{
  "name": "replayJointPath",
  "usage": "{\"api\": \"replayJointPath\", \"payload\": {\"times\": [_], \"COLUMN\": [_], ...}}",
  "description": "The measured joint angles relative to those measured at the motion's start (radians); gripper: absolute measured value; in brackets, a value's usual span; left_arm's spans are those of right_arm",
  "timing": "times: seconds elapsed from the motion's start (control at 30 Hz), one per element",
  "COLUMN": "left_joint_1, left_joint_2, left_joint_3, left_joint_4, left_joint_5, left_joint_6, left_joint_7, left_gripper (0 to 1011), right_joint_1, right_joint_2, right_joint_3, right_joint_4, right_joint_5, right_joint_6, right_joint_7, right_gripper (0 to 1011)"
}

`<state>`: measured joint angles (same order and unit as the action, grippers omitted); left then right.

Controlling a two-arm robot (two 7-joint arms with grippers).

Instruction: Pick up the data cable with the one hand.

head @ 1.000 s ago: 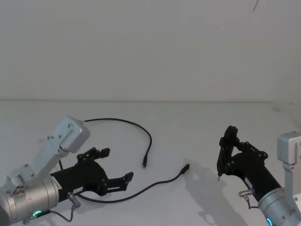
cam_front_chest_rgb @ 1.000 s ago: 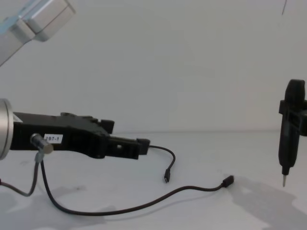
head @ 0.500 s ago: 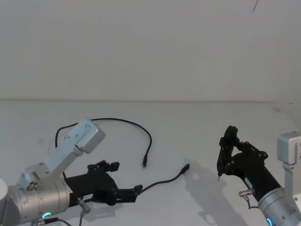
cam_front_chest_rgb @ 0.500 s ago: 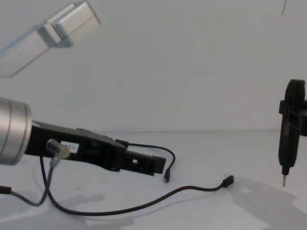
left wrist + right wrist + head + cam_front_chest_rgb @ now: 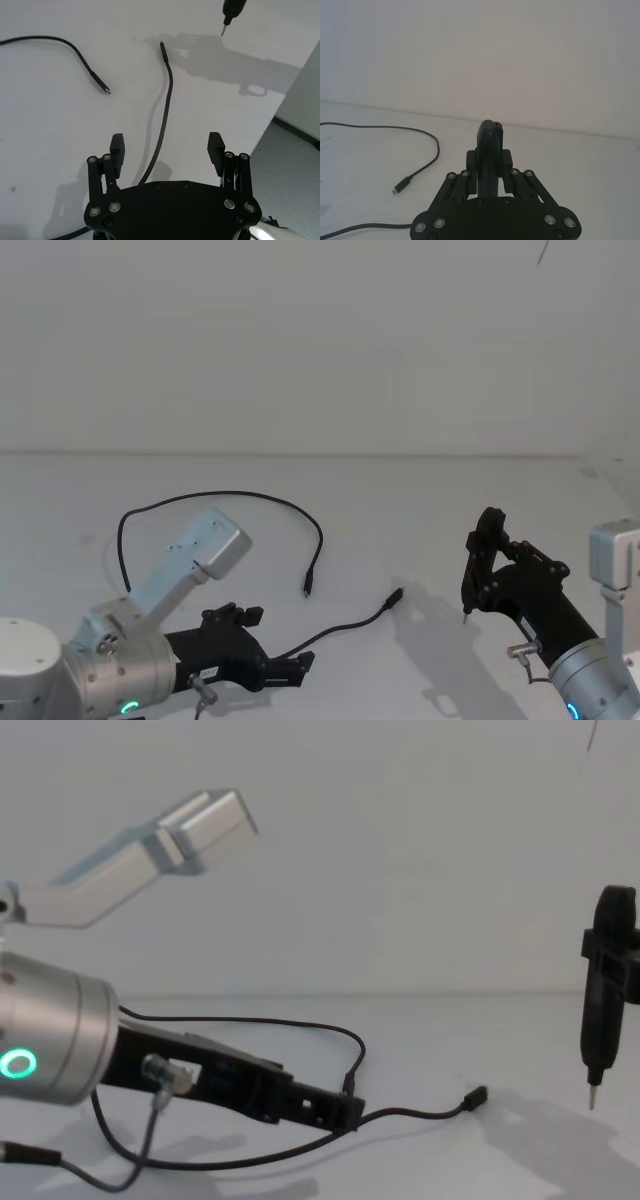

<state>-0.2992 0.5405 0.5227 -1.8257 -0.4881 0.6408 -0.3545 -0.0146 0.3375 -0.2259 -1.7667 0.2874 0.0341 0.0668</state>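
Currently the data cable point(image 5: 250, 493) lies slack on the white table point(image 5: 450, 500), in front of the robot and left of centre. One stretch arcs across the far side and comes back down to the first plug point(image 5: 307, 590). The other stretch runs from under the left arm out to the second plug point(image 5: 398, 594), which sits a bit right of the first, apart from it.

Left gripper point(image 5: 278, 638) is low over the table at the near left, fingers spread wide. In the left wrist view the cable point(image 5: 170, 87) passes straight between the two fingertips point(image 5: 117, 144) and on under the palm, so the left gripper point(image 5: 166, 145) straddles it, nothing clamped. Can't tell if a finger touches the cord. Second plug point(image 5: 162, 46) is well ahead of the fingertips, first plug point(image 5: 105, 90) off to one side.

Chest view: gripper point(image 5: 345, 1107) angled down, tip right at the cable point(image 5: 420, 1113) near table level.

Right gripper point(image 5: 488, 575) is up at the right, clear of the table, closed on a pen-shaped tool point(image 5: 605, 990) with its pin tip pointing down, well apart from the cable.
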Motion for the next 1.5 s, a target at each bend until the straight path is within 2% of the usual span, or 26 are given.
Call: {"api": "replayJointPath", "payload": {"times": [0.27,0.7,1.5], "left_joint_1": [-0.006,-0.018,-0.067], "left_joint_2": [-0.041,-0.104,-0.178], "left_joint_3": [0.017,0.039,0.093], "left_joint_4": [0.024,0.063,0.145], "left_joint_5": [0.015,0.042,0.105], "left_joint_6": [0.026,0.035,0.032], "left_joint_7": [0.037,0.080,0.097], "left_gripper": [1001,1001,1001], "right_joint_1": [0.000,0.000,0.000], "right_joint_2": [0.000,0.000,0.000], "right_joint_3": [0.000,0.000,0.000], "right_joint_4": [0.000,0.000,0.000], "right_joint_5": [0.000,0.000,0.000], "right_joint_6": [0.000,0.000,0.000], "right_joint_7": [0.000,0.000,0.000], "right_gripper": [279,279,279]}}
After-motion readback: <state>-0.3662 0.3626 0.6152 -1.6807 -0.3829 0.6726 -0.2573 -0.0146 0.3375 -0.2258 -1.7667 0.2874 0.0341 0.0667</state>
